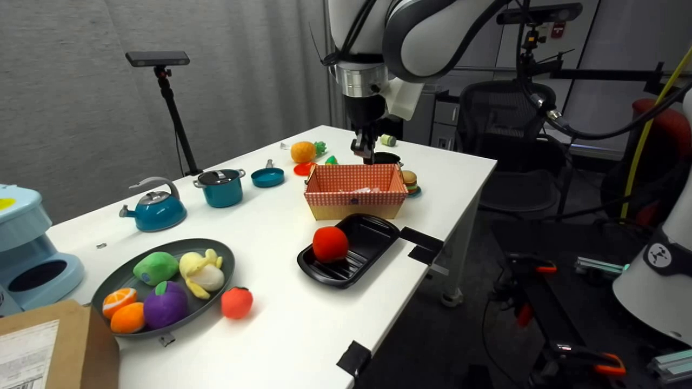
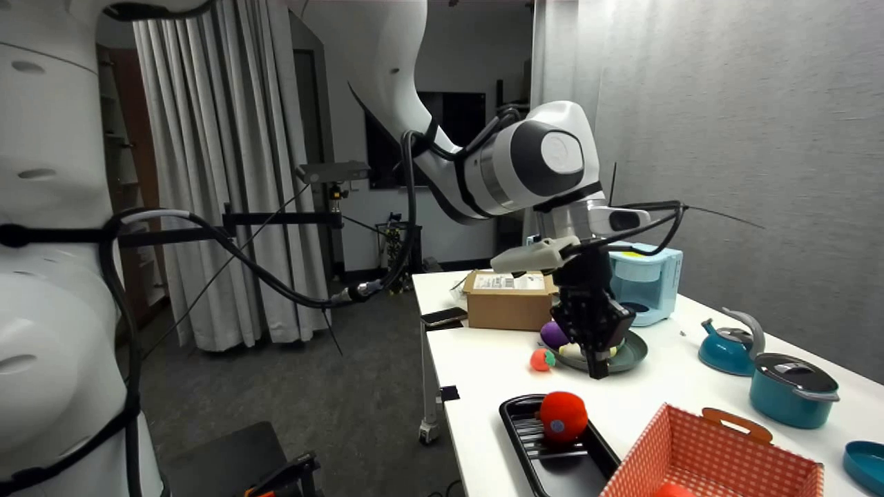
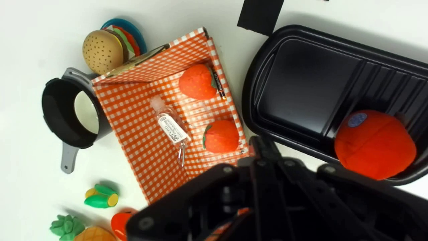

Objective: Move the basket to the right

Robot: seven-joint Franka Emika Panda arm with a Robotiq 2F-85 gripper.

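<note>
White table (image 1: 281, 346): the black tray (image 3: 297, 87) lies near its edge.
Robot arm (image 2: 552, 159): reaches out over the table, well above the tray; in an exterior view the forearm slopes down and the last links bend so that the wrist points downward.
Basket (image 1: 340, 201): red-and-white checked, upright, mouth facing up, just beside one short end of the tray; whether the two touch I cannot tell.
Basket's long axis: slants across the tray's long axis; one long side faces the tray, and a short end with a brown handle (image 2: 735, 422) points off to one side of it.
Gripper (image 2: 598, 367): points down, raised above the tray's height; fingertips together, nothing held; in the wrist view they show against the basket's tray-side edge.
Red fruit (image 3: 372, 144): in the tray, toward the end away from the basket.
Clear bottle (image 3: 172, 129): inside the basket, farther from the tray than the strawberries.
Strawberries (image 3: 221, 136): two, along the basket's tray-side wall.
</note>
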